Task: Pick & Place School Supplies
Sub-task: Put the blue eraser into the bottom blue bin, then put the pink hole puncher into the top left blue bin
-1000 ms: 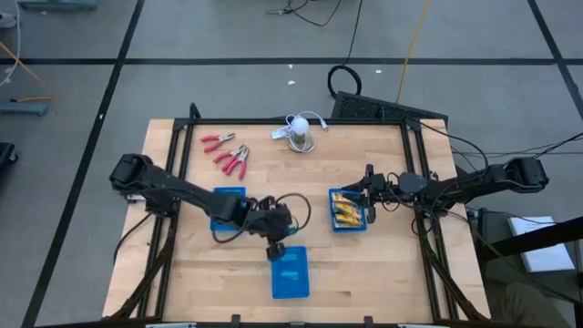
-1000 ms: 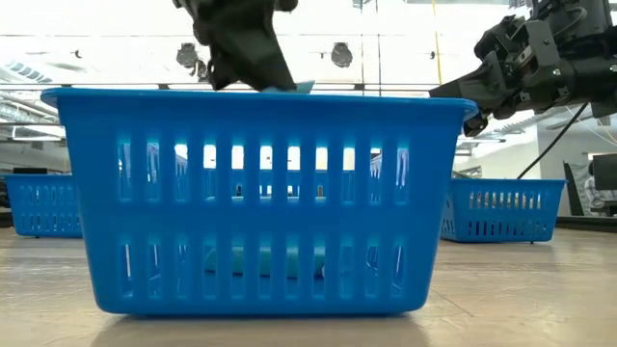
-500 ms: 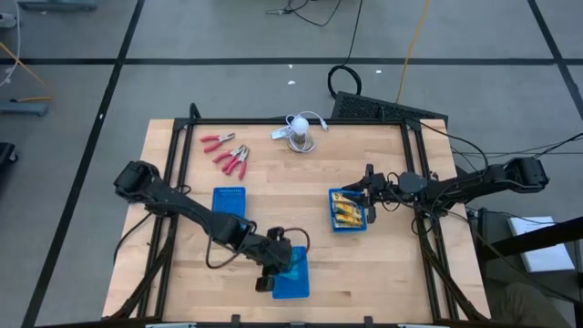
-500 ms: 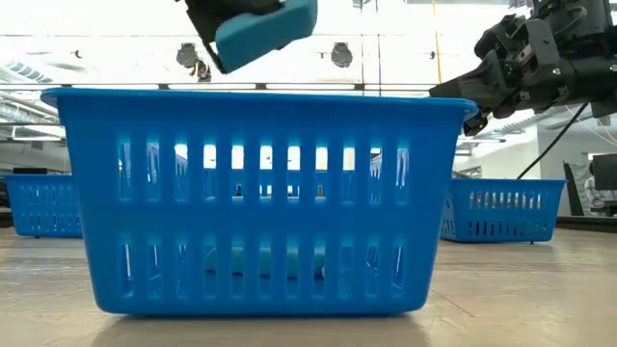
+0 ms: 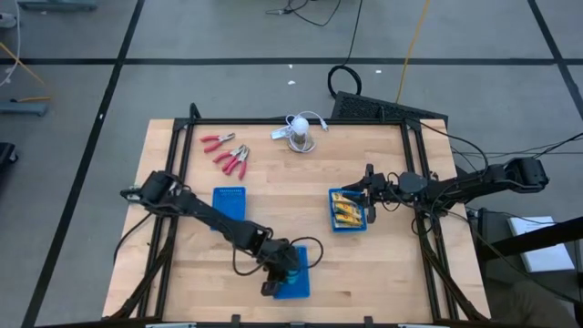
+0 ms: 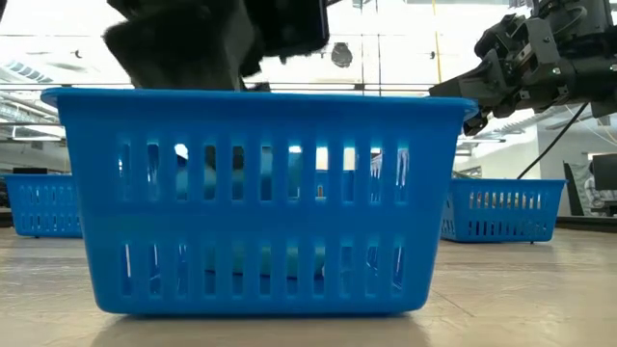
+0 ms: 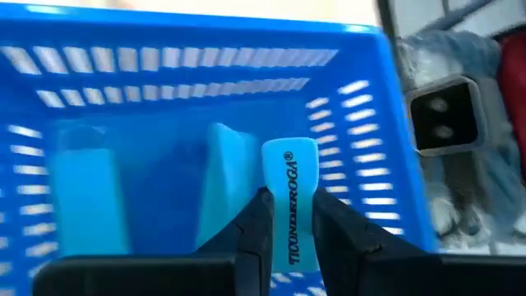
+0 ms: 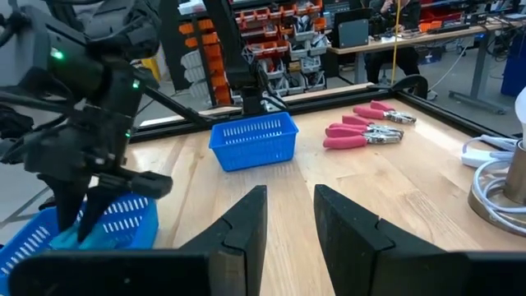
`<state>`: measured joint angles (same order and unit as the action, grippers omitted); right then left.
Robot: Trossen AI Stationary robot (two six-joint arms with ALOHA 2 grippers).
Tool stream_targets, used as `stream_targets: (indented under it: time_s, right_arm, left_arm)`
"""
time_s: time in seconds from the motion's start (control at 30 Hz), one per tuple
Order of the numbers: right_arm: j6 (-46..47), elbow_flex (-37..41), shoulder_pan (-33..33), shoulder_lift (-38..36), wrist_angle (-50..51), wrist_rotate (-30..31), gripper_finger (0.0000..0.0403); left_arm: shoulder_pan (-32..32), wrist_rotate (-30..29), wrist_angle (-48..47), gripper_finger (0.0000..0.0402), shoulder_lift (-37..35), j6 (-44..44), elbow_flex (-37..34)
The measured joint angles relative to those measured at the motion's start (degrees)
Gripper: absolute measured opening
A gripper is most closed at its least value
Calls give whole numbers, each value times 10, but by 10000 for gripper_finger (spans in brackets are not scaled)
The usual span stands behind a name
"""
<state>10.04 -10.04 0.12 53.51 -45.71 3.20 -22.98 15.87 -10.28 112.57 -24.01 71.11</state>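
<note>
While the left gripper (image 7: 289, 215) hung just inside the near blue basket (image 5: 297, 284), its fingers were clamped on a light-blue eraser (image 7: 292, 193) printed with black lettering, held on edge with its free end pointing down into the basket. Two more light-blue erasers (image 7: 82, 193) already lay on the basket floor, one of them just beside the held piece. To finish this step well, I judged the arm should lower a little more so the eraser dropped only a short way, aim for the bare floor between the pieces already there, and keep the fingers clear of the slotted wall before parting them. Opening too high risked a bounce against the rim.

Over at the yellow-filled basket (image 5: 348, 221), the right gripper (image 5: 369, 201) waited above its edge, fingers partly open and empty. Red-handled pliers (image 5: 230, 155) lay near the far edge, not yet sorted, and a third blue basket (image 5: 229, 200) stood between them and the near one.
</note>
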Motion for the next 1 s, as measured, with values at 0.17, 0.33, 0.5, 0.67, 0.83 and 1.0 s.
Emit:
stream_targets:
  time_s: [0.17, 0.33, 0.5, 0.67, 0.83, 1.0]
  right_arm:
    - [0, 0, 0, 0, 2, 0, 93]
    - [0, 0, 0, 0, 1, 0, 93]
    - [0, 0, 0, 0, 3, 0, 93]
    - [0, 0, 0, 0, 3, 0, 93]
    - [0, 0, 0, 0, 3, 0, 93]
    - [0, 0, 0, 0, 3, 0, 93]
  left_arm:
    - [12, -28, -5, 67, 4, -12, 0]
    - [16, -31, 4, 68, 3, -12, 0]
    - [15, -29, 6, 72, 3, -17, 0]
    - [16, -23, 14, 130, 3, -31, 0]
    - [19, -3, 20, 206, 3, -31, 0]
    - [38, 30, 12, 252, -8, -37, 0]
